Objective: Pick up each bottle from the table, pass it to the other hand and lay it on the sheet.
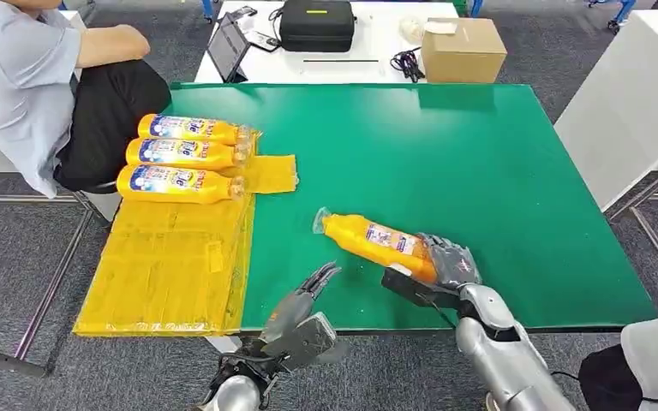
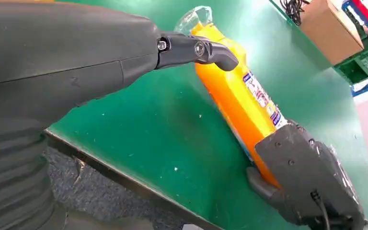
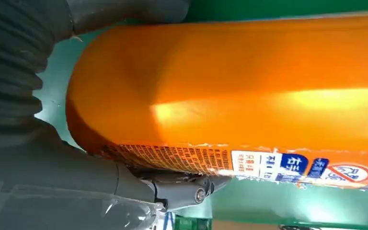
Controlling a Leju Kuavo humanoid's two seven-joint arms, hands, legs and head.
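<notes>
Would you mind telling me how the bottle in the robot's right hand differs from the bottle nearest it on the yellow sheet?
The held bottle is gripped at its base by the right hand over the green table; the sheet bottle lies free on the yellow sheet. The held bottle slants, cap towards the sheet; the sheet bottle lies level across it, cap towards the table. Both are orange with labels and clear caps.

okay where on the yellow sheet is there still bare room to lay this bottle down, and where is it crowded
The yellow sheet is crowded at its far end, where three bottles lie side by side next to the seated person. The whole near part, from the third bottle to the table's front edge, is bare. The green table beyond the held bottle in the right robot hand is also free.
</notes>
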